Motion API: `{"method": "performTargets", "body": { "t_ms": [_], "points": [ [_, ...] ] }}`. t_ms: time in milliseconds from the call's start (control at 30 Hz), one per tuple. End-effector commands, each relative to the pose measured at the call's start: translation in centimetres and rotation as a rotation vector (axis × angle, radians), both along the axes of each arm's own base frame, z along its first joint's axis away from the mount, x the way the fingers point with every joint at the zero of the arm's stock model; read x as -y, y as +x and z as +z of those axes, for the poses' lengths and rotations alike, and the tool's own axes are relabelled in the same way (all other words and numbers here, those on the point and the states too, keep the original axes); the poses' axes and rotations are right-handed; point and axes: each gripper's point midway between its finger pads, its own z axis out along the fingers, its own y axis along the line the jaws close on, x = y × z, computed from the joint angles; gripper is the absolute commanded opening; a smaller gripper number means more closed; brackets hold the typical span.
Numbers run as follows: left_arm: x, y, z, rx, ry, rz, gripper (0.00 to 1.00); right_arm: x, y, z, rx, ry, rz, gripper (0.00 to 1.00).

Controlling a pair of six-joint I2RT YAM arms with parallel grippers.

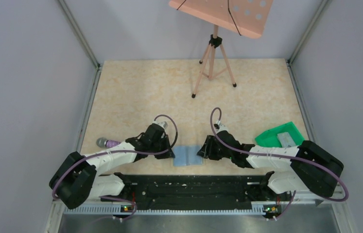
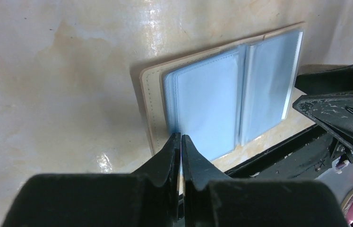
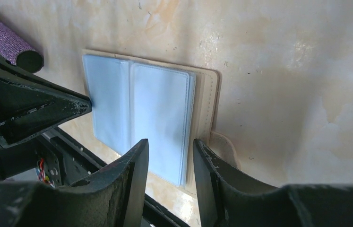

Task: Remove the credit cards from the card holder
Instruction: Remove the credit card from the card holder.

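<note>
beige table (image 1: 145, 92) holds open card holder (image 1: 188, 156); left end effector (image 2: 180, 138) clenched, right end effector (image 3: 169, 143) released

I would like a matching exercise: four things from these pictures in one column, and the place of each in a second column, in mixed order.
Things:
1. card holder
2. green tray
3. purple microphone
4. music stand

Places:
A. far part of the table
B. near edge, in the middle, lying open
C. near part, right side
D. near part, left side

Pairs: 1-B, 2-C, 3-D, 4-A
</note>
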Motion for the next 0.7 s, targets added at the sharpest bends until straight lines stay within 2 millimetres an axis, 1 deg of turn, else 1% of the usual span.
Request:
{"method": "performTargets", "body": {
  "t_ms": [0,233,333,400,467,533,633,667],
  "points": [
    [0.2,0.1,-0.3,0.012,-0.008,-0.020,0.09,-0.7,0.7,1.0,0.032,0.021,0.010,0.40],
    [0.1,-0.1,-0.7,0.002,-0.006,-0.021,0.09,-1.4,1.3,3.6,0.080,0.053,0.022,0.39],
    [0.2,0.0,-0.4,0.010,-0.014,-0.019,0.10,-1.9,0.9,4.0,0.067,0.068,0.047,0.39],
    [0.3,0.0,-0.1,0.019,-0.021,-0.018,0.12,-2.2,1.0,4.5,0.073,0.063,0.052,0.40],
    [0.4,0.2,0.5,0.031,-0.031,-0.018,0.18,-2.4,1.1,4.8,0.081,0.061,0.051,0.41],
    [0.4,0.4,1.3,0.048,-0.030,-0.020,0.27,-2.5,1.1,4.9,0.080,0.060,0.051,0.42],
    [0.1,0.9,2.3,0.087,-0.016,-0.020,0.46,-2.3,1.4,4.4,0.078,0.031,0.032,0.43],
    [-0.2,1.0,2.5,0.098,-0.008,-0.015,0.50,-2.2,1.4,4.1,0.074,0.023,0.030,0.43]
  ]
}}
